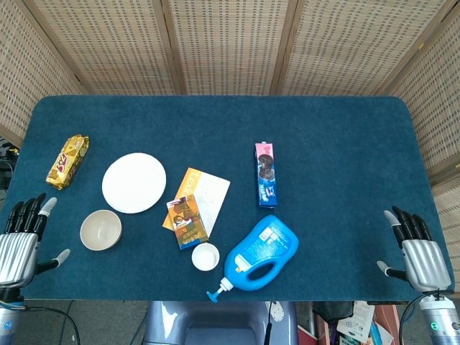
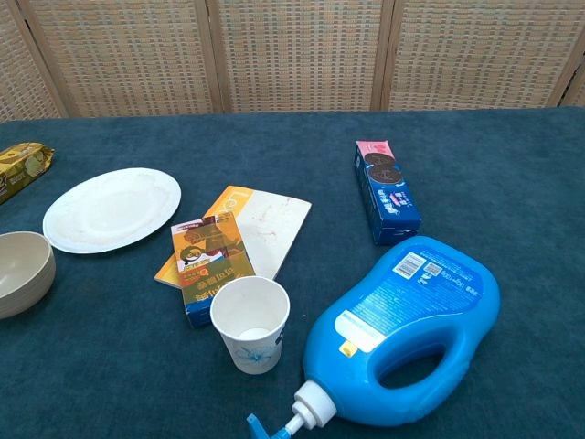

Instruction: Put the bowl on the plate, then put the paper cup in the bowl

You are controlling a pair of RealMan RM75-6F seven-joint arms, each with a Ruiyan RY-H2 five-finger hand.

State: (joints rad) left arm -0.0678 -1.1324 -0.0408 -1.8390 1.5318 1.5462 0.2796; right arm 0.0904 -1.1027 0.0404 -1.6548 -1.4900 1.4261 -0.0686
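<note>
A beige bowl (image 1: 100, 230) (image 2: 20, 273) sits on the blue table near its front left, just in front of a white plate (image 1: 134, 182) (image 2: 111, 208). An upright white paper cup (image 1: 205, 256) (image 2: 249, 324) stands near the front edge at the middle. My left hand (image 1: 20, 241) hovers at the table's front left corner, left of the bowl, fingers spread and holding nothing. My right hand (image 1: 415, 249) is at the front right corner, also spread and holding nothing. Neither hand appears in the chest view.
A blue detergent bottle (image 1: 260, 253) lies right of the cup. A small orange box (image 1: 187, 221) and a booklet (image 1: 203, 194) lie between plate and cup. A cookie box (image 1: 265, 173) lies at mid-table, a gold snack pack (image 1: 68, 160) at far left.
</note>
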